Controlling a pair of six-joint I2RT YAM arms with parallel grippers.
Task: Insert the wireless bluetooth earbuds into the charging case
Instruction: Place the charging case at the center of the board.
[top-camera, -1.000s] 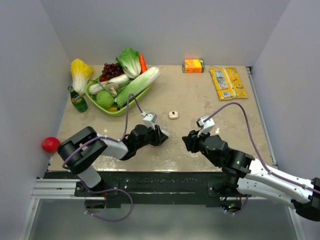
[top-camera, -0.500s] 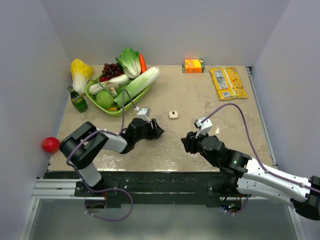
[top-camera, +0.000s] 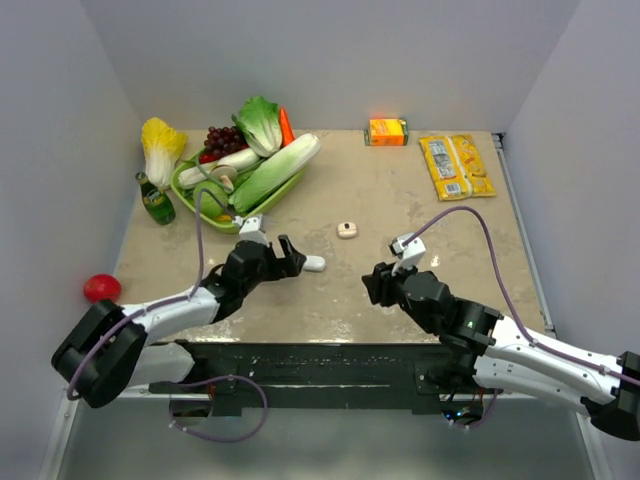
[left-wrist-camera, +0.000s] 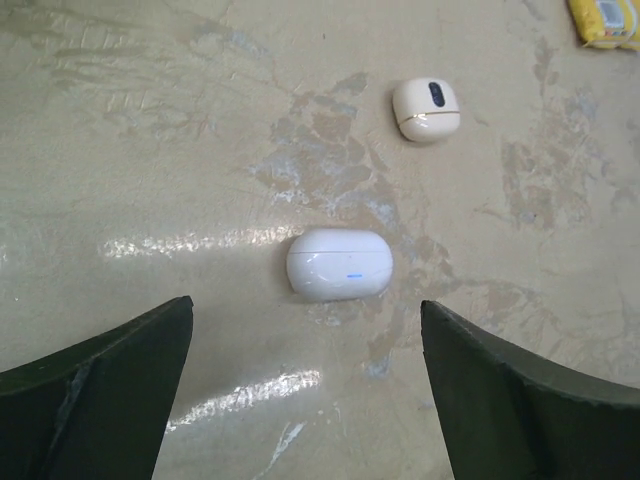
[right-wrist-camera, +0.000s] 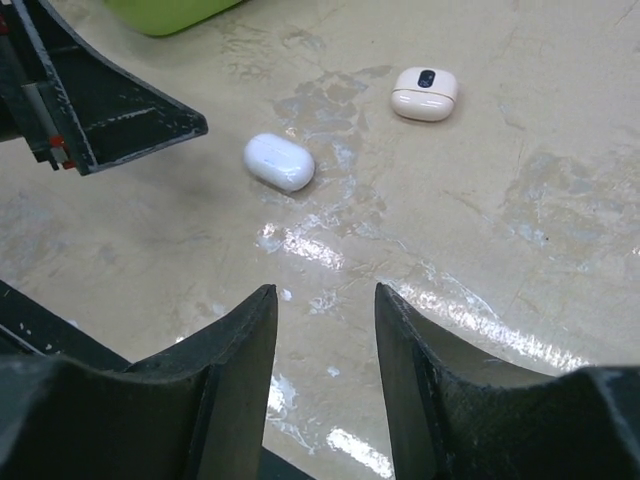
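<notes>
A white pill-shaped charging case (left-wrist-camera: 340, 264) lies flat on the table with its lid shut and a small blue light on its side; it also shows as the case (top-camera: 313, 264) (right-wrist-camera: 279, 161). My left gripper (left-wrist-camera: 305, 310) (top-camera: 290, 256) is wide open just short of it and touches nothing. My right gripper (right-wrist-camera: 325, 295) (top-camera: 370, 283) hovers well above the table to the case's right, its jaws partly apart with only bare table between them. The earbuds are out of view.
A second small cream case (top-camera: 347, 230) (left-wrist-camera: 427, 110) with a dark oval lies shut beyond the white one. A green tray of vegetables (top-camera: 190, 190) and a green bottle (top-camera: 155, 200) stand back left. An orange carton (top-camera: 388, 131) and yellow packet (top-camera: 456, 166) lie back right, a red ball (top-camera: 101, 288) at the left edge.
My left gripper went from partly open to wide open and drew back to the left, leaving the white case lying on the table. My right gripper opened a little.
</notes>
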